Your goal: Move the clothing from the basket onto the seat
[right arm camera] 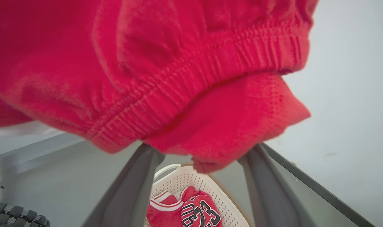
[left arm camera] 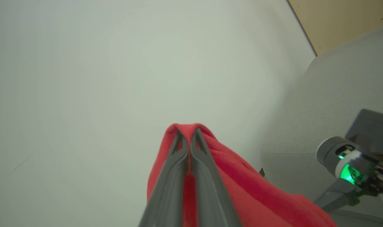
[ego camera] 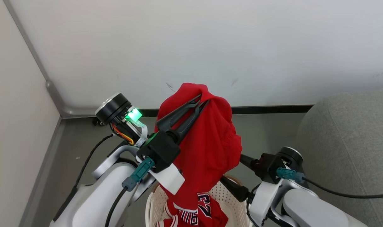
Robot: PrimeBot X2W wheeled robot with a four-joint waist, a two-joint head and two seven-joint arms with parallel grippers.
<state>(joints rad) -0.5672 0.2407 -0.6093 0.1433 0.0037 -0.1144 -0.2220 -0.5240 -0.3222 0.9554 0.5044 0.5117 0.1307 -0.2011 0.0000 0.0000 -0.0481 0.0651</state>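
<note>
My left gripper (ego camera: 200, 100) is raised high and shut on the top of a plain red garment (ego camera: 207, 142) of the clothing, which hangs down toward the basket (ego camera: 224, 189). In the left wrist view the closed fingers (left arm camera: 179, 157) pinch red cloth (left arm camera: 235, 176). A red jersey (ego camera: 204, 208) marked "23" lies in the cream perforated basket (right arm camera: 207, 183). My right gripper (ego camera: 232, 171) stands open beside the hanging garment's lower part. Its fingers (right arm camera: 128, 189) stand on either side of the elastic hem (right arm camera: 185, 94), their tips hidden behind it. The light-grey seat (ego camera: 345, 142) stands at the right.
A white wall (ego camera: 191, 47) with a dark baseboard runs behind, meeting a second wall at the left corner. The floor (ego camera: 78, 145) is grey. Black cables trail from both arms. Part of a robot arm with a green light (left arm camera: 345, 164) shows before the seat (left arm camera: 336, 94).
</note>
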